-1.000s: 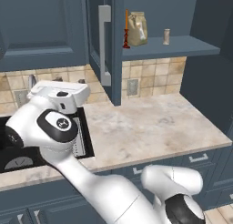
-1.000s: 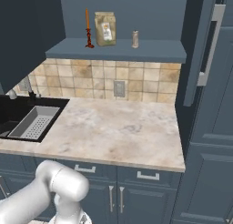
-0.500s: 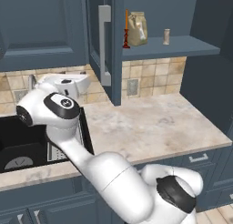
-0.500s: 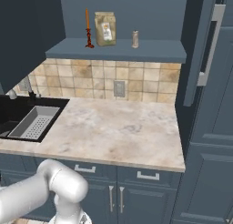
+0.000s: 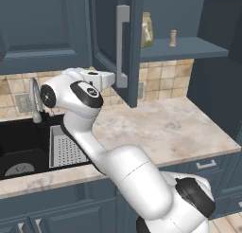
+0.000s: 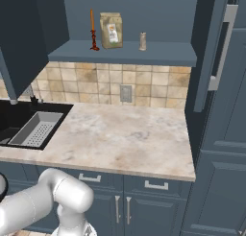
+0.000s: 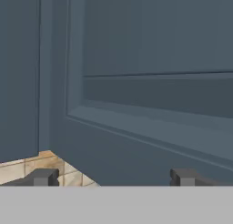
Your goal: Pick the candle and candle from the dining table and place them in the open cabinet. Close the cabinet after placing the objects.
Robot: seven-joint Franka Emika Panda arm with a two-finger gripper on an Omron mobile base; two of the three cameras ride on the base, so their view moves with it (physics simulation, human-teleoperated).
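Facing: the gripper (image 7: 113,177) sits close to the panelled door (image 7: 150,82), fingers (image 7: 43,176) spread wide, holding nothing.
Door: stiff, hinged and light; I judge a flat push on its outer panel, or the bar handle (image 5: 122,45), best.
Candles: red stick (image 6: 92,31) and grey-beige pillar (image 6: 142,41) stand on the cabinet shelf (image 6: 120,53).
Around: paper bag (image 6: 111,30) between them; sink (image 5: 23,147) and tabletop (image 6: 120,134) below, nothing blocking the swing.

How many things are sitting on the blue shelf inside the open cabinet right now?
3. The slender dark red candle stands at the left, the brown paper bag right beside it, and the stubby grey-beige candle apart to the right. In the left base view, the door hides the shelf's left end.
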